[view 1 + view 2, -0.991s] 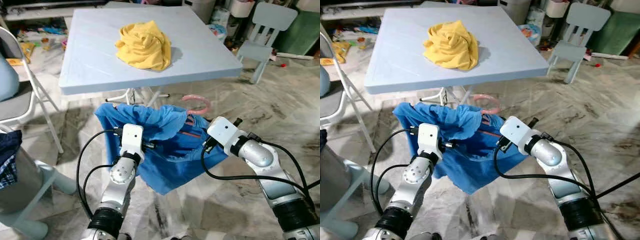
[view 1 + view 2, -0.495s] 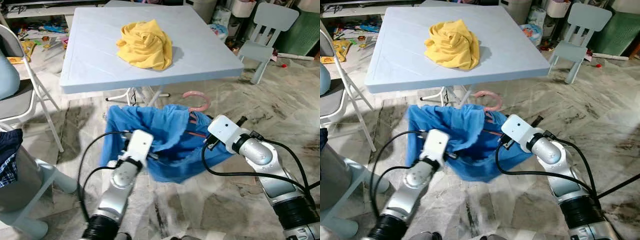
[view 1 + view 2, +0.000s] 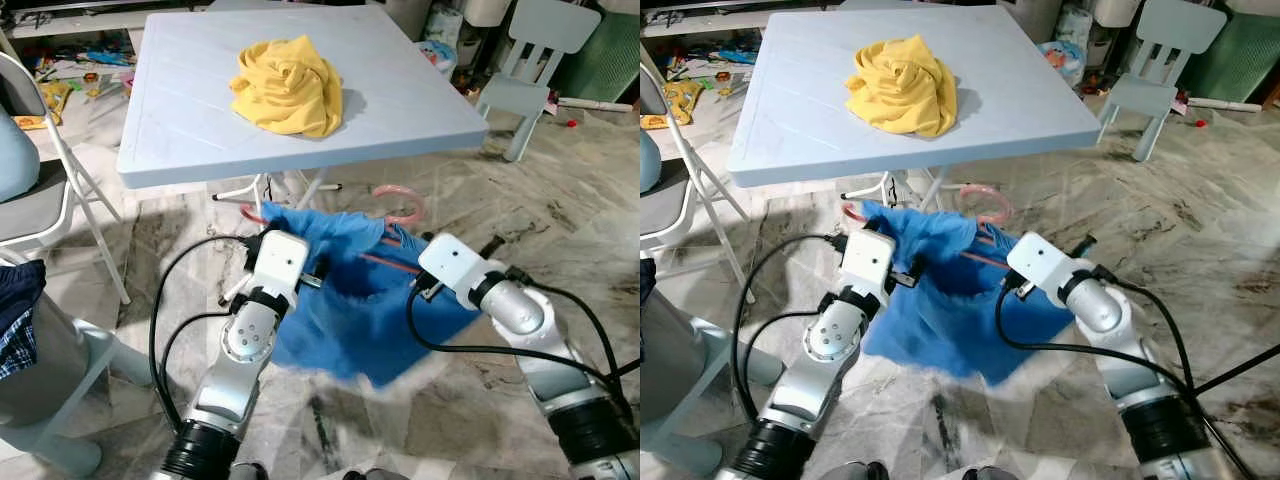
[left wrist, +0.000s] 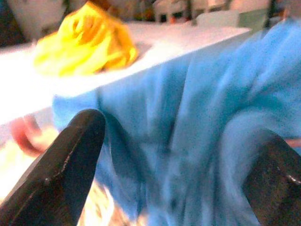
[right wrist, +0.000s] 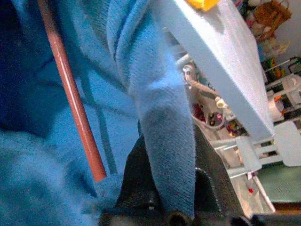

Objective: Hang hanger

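While the right gripper [image 5: 160,188] pinches a fold of the blue shirt [image 3: 350,300] between closed black fingers, the left gripper [image 4: 174,165] stands with its fingers [image 4: 61,165] spread wide, blue cloth bunched in the gap between them; whether it grips that cloth I cannot tell. The shirt is a bright blue knit, crumpled and stretched between the two arms, its lower edge blurred above the marbled floor [image 3: 480,210]. Threaded through it is the pink hanger [image 3: 398,205]: a straight reddish bar crosses the cloth and the curved hook rises behind the shirt, just under the front edge of the pale blue table [image 3: 200,100]. On that table lies a crumpled yellow garment [image 3: 287,88].
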